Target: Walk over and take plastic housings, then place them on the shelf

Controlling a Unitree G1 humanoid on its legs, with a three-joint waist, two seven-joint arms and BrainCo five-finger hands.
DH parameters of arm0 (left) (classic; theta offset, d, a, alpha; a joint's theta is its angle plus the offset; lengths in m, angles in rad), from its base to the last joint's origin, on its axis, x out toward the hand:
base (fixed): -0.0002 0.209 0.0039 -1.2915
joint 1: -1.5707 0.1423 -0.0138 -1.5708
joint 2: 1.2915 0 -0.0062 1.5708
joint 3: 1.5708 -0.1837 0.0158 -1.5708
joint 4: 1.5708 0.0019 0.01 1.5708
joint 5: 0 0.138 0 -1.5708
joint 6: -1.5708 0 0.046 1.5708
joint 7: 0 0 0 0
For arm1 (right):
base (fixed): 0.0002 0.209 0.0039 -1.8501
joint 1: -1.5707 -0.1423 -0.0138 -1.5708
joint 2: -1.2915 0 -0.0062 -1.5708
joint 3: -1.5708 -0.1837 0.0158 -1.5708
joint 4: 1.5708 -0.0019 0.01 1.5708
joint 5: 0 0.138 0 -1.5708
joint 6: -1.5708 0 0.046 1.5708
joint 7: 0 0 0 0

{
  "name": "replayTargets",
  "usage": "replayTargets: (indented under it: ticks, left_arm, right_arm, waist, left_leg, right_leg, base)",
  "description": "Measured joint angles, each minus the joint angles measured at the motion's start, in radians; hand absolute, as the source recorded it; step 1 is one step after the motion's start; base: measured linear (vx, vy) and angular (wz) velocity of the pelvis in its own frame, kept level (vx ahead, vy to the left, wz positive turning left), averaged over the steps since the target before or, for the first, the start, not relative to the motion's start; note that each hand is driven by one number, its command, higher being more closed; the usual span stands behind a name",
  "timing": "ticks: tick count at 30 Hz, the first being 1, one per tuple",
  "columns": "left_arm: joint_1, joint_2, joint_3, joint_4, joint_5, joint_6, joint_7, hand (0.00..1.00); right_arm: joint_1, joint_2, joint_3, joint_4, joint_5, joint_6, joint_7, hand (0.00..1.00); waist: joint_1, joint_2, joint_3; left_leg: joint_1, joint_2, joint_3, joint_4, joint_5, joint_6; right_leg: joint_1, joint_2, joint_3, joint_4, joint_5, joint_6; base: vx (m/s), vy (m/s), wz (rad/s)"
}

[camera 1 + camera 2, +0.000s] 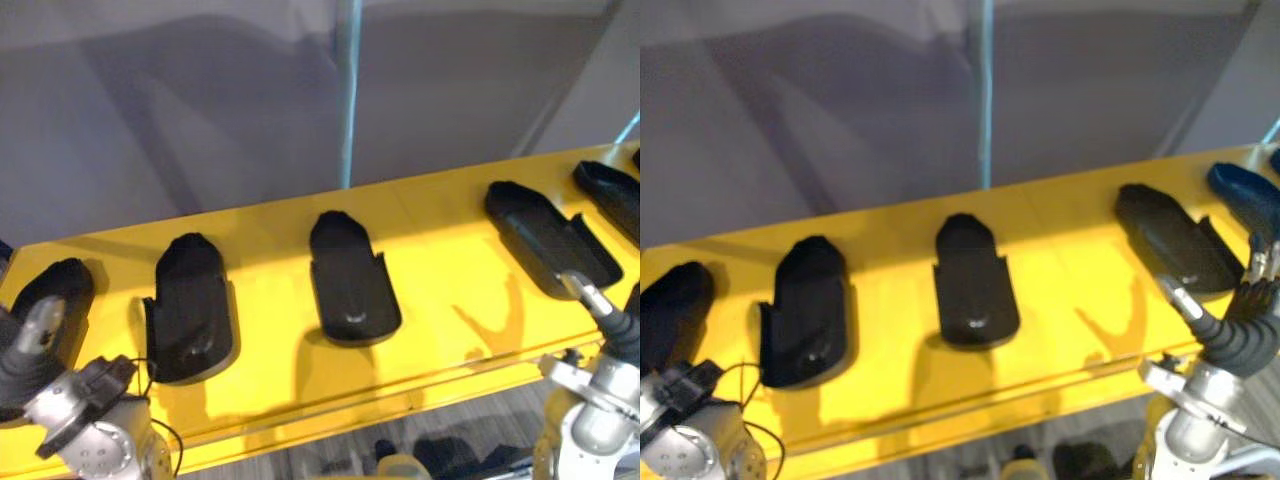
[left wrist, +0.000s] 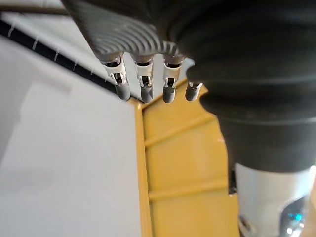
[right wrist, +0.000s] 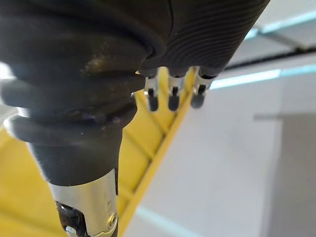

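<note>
1. Our left hand (image 1: 35, 340) hung at the front left of the yellow shelf (image 1: 450, 300), fingers straight and empty; our right hand (image 1: 1225, 335) hung the same way at the front right.
2. We saw the black plastic housings (image 1: 350, 280) lying in a row on that shelf, beyond both hands.

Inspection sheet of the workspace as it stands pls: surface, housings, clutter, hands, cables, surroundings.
Surface: yellow worktop, flat, front lip towards the robot.
Job's things: at least five black plastic housings in a row, apart from each other: far-left housing, second housing, middle housing, fourth housing, far-right housing cut off by the view's edge.
Clutter: nothing seen.
Hands: left hand and right hand low at the front edge, fingers straight, holding nothing.
Cables: thin black cable looping beside the left wrist.
Surroundings: grey wall behind, with a pale blue vertical strip.
</note>
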State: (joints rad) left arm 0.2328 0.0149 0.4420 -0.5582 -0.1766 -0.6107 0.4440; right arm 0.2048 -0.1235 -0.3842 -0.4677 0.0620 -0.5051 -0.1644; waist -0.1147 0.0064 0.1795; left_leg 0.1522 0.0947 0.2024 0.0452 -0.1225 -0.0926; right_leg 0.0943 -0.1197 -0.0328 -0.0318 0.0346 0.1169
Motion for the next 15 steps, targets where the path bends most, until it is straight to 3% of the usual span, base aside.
replayTargets:
  ticks: [5, 8, 10, 12, 15]
  left_arm:
    - [-0.003, 0.000, 0.033, 0.001, -0.012, 0.027, -0.012, 0.00]
    - [-0.002, 0.000, 0.050, 0.013, -0.021, 0.051, -0.116, 0.00]
    - [-0.002, 0.005, 0.046, 0.022, -0.049, 0.061, -0.214, 0.00]
    - [-0.002, 0.033, 0.020, 0.027, -0.146, 0.105, -0.393, 0.00]
    - [-0.003, 0.082, -0.038, 0.028, -0.212, 0.170, -0.569, 0.00]
  right_arm:
    - [-0.041, -0.033, 0.002, -0.001, -0.069, 0.001, 0.012, 0.00]
    - [-0.080, -0.058, 0.004, -0.002, -0.076, 0.004, 0.012, 0.00]
    - [-0.096, -0.066, 0.005, -0.003, -0.076, 0.010, 0.014, 0.00]
    - [-0.099, -0.067, 0.006, -0.003, -0.076, 0.019, 0.017, 0.00]
    - [-0.099, -0.069, 0.007, -0.004, -0.076, 0.037, 0.036, 0.00]
  waist:
    - [0.020, -0.012, 0.001]
    - [0.026, -0.017, 0.001]
    - [0.027, -0.018, 0.001]
    - [0.026, -0.019, 0.000]
    - [0.023, -0.018, 0.000]
  left_leg:
    - [-0.014, -0.001, -0.030, 0.003, 0.000, 0.000]
    - [-0.014, -0.001, -0.033, 0.003, 0.000, 0.000]
    - [-0.015, -0.001, -0.033, 0.003, 0.000, 0.000]
    - [-0.014, -0.001, -0.032, 0.003, 0.000, 0.000]
    - [-0.014, -0.001, -0.028, 0.004, -0.001, 0.000]
  right_leg:
    - [0.011, -0.003, -0.036, -0.010, 0.000, 0.000]
    - [0.013, -0.003, -0.046, -0.010, 0.000, 0.000]
    - [0.013, -0.004, -0.046, -0.010, 0.001, 0.001]
    - [0.012, -0.004, -0.046, -0.010, 0.001, 0.001]
    - [0.011, -0.004, -0.043, -0.010, 0.001, 0.002]
  base:
    - [0.01, -0.012, 0.18]
    - [0.01, -0.006, 0.04]
    - [0.00, 0.000, 0.00]
    - [0.00, 0.000, 0.00]
    - [-0.01, -0.003, -0.03]
